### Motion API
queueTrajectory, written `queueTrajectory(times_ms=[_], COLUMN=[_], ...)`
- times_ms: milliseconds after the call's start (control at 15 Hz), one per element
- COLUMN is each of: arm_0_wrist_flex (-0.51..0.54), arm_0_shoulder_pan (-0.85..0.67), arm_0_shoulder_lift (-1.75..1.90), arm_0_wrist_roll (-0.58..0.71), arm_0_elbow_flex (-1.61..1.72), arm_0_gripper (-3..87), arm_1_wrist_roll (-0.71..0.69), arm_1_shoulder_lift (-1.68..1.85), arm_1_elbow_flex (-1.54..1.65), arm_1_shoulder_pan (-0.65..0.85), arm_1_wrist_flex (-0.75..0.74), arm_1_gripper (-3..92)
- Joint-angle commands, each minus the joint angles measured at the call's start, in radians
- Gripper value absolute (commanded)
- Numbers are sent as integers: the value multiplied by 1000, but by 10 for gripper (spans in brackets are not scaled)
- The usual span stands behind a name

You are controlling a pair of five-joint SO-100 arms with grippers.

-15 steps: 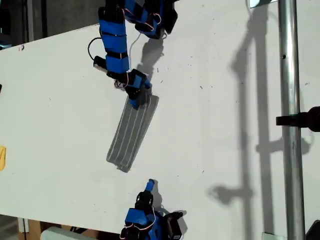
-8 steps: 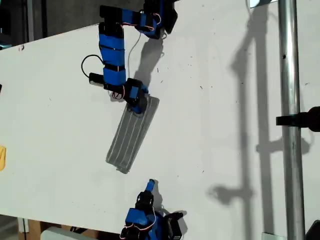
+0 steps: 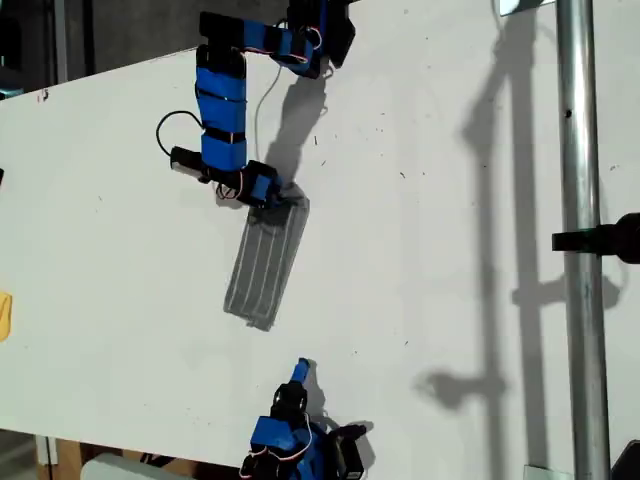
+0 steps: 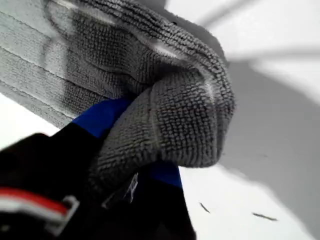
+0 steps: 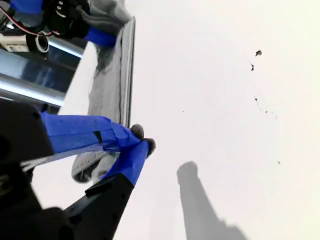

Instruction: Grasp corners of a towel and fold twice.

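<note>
on the white desk (image 3: 430,300), toward the exterior view's left, the soft, limp towel (image 3: 265,265) lies folded narrow, my first tool (image 3: 268,194) pinching its far end, my second tool (image 5: 142,144) pressed together, empty; best gripped by corners.

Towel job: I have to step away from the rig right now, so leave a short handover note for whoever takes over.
My first gripper is shut on the towel, pinching its end nearest the exterior view's top; the cloth bunches over the fingers.
My second gripper is shut and empty, parked near the exterior view's bottom edge, apart from the towel.
The towel lies as a narrow folded strip on the white table.
Done: it looks folded lengthwise at least once.
Left: probably the second fold, end to end, then release.
</note>
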Motion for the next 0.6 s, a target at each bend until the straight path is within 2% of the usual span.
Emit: queueTrajectory(times_ms=[0,133,200,267,333,400,533], arm_0_wrist_flex=[3,3,3,3,3,3,8], arm_0_shoulder_pan=[12,15,15,11,11,15,25], arm_0_shoulder_lift=[5,5,5,5,5,5,5], arm_0_wrist_roll=[6,5,2,2,2,0,-15], arm_0_elbow_flex=[11,11,11,11,11,11,12], arm_0_gripper=[-21,-22,-23,-23,-23,-23,-23], arm_1_wrist_roll=[71,307,330,249,115,46,-12], arm_1_shoulder_lift=[347,667,767,746,652,543,367], arm_1_elbow_flex=[100,89,83,61,64,64,18], arm_1_shoulder_pan=[-126,-322,-344,-279,-199,-152,-121], arm_1_wrist_flex=[249,733,765,693,543,417,238], arm_1_gripper=[-2,-2,-2,-2,-2,-2,-2])
